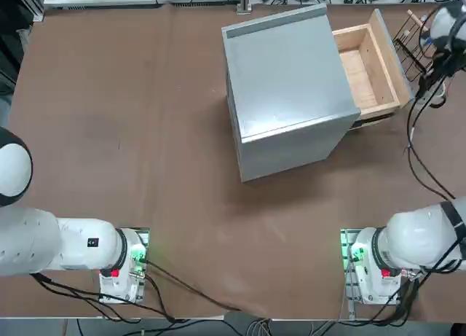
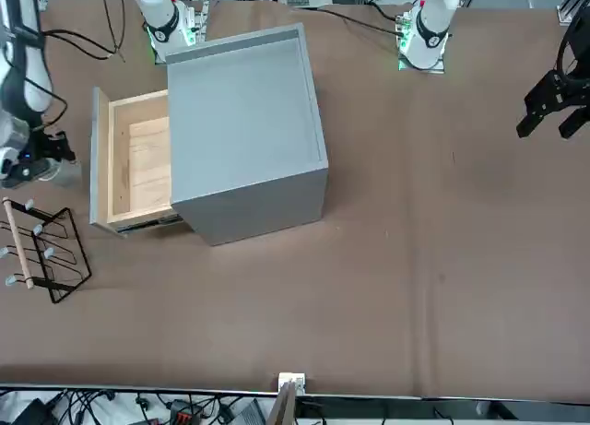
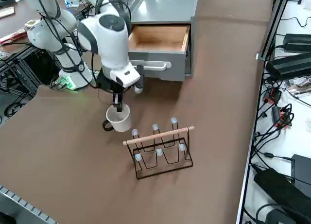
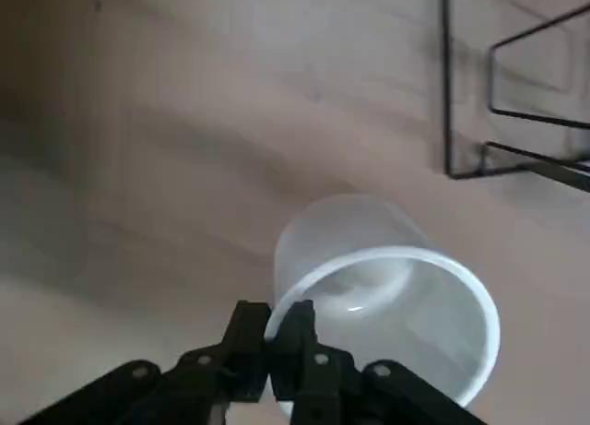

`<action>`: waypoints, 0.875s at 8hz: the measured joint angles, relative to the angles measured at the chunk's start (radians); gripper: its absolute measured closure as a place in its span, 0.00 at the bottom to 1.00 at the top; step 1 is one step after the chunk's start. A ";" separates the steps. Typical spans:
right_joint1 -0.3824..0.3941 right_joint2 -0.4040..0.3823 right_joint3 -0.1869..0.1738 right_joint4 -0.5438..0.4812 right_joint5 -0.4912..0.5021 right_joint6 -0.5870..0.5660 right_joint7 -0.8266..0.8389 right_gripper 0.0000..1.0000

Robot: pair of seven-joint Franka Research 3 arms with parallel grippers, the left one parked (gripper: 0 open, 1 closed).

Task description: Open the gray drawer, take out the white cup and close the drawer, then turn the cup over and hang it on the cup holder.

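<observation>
The gray drawer [image 3: 158, 39] stands pulled out of its cabinet [image 1: 287, 88], and its wooden tray [image 1: 364, 70] is bare inside. My right gripper [image 3: 118, 106] hangs in front of the drawer's face, shut on the rim of the white cup [image 3: 119, 120]. The cup is mouth up, low over the table; I cannot tell whether it touches. In the right wrist view the fingers [image 4: 293, 325] pinch the cup's [image 4: 387, 287] wall, one inside and one outside. The cup holder [image 3: 163, 146] stands a short way beyond the cup, upright, nothing on its pegs.
The open drawer's front panel and handle [image 3: 155, 66] sit close behind my right arm. The table's right edge [image 3: 252, 112] runs past the cup holder, with cables and boxes beyond it. The brown table [image 1: 145, 132] stretches wide left of the cabinet.
</observation>
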 joint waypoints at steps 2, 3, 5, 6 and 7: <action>-0.024 0.006 0.000 -0.067 -0.002 0.105 -0.150 0.95; -0.025 0.014 0.001 -0.083 -0.004 0.143 -0.201 0.95; -0.024 0.044 0.006 -0.101 -0.005 0.218 -0.298 0.95; -0.024 0.057 0.009 -0.101 -0.005 0.229 -0.306 0.95; -0.023 0.069 0.014 -0.101 -0.005 0.238 -0.306 0.95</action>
